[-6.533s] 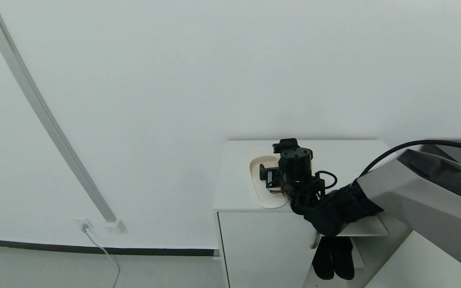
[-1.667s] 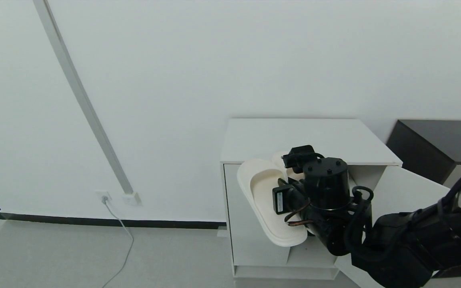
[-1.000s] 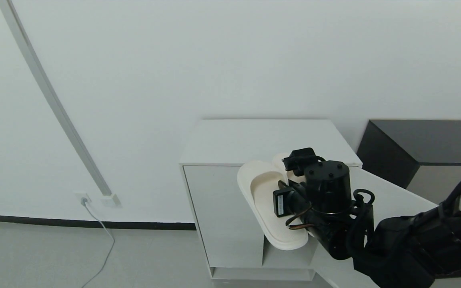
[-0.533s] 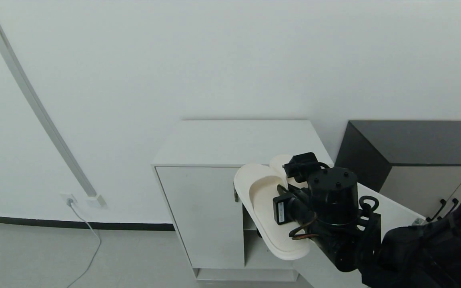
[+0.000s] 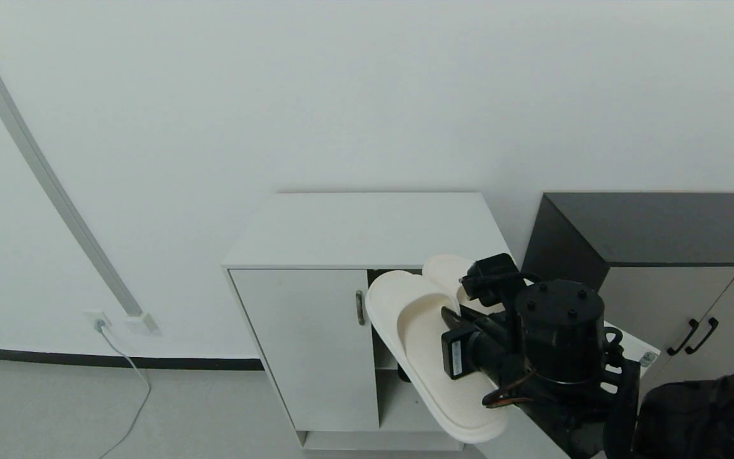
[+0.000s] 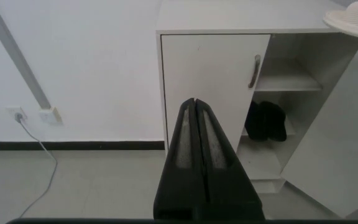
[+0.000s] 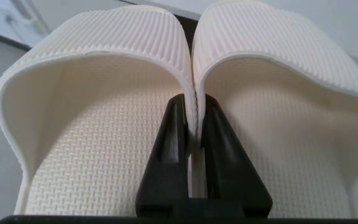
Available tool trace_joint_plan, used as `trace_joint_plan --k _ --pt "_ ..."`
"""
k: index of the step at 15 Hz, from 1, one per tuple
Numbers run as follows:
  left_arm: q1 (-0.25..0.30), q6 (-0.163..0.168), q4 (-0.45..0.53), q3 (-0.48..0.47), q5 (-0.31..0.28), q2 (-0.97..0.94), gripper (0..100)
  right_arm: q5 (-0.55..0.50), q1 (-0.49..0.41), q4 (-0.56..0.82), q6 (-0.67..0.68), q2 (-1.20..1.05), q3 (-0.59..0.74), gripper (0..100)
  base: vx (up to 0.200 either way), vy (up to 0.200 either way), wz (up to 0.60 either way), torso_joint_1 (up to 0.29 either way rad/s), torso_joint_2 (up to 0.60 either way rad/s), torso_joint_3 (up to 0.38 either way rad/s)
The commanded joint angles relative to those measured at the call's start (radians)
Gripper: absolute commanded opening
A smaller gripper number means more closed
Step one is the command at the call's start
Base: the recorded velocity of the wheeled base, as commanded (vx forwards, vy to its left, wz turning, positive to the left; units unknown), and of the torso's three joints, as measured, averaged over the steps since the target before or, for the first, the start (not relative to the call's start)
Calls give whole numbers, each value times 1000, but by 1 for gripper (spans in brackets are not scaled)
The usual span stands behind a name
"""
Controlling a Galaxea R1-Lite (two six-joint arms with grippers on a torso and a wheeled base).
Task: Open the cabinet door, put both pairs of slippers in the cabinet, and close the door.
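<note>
The right gripper [image 7: 193, 109] is clamped on the pair of white slippers [image 7: 98, 130], its two fingers pinching the slippers' touching inner walls together, so both hang from this one grip side by side with their ribbed straps pointing away from the wrist. In the head view the pair is held in the air in front of the white cabinet [image 5: 354, 229], before its open right half and near the level of its top edge. The right door [image 6: 337, 149] stands swung wide open; the left door [image 5: 303, 344], with a slim handle [image 5: 359, 308], is shut. Inside the cabinet, under the upper shelf [image 6: 288, 84], the black slippers [image 6: 266, 120] stand together. The left gripper [image 6: 195, 109] is empty, its fingers pressed flat together, and points at the cabinet's shut left door from well apart. A dark cabinet [image 5: 660, 223] stands just beside the white cabinet.
</note>
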Motion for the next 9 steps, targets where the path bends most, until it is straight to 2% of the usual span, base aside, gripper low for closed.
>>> trace_joint_plan --k 1,9 --pt "1 0 0 0 1 1 0 4 1 -8 -3 -10 19 0 0 0 0 0 0 0" --pt "1 0 0 0 1 1 0 6 1 -35 -40 -4 51 0 0 0 0 0 0 0"
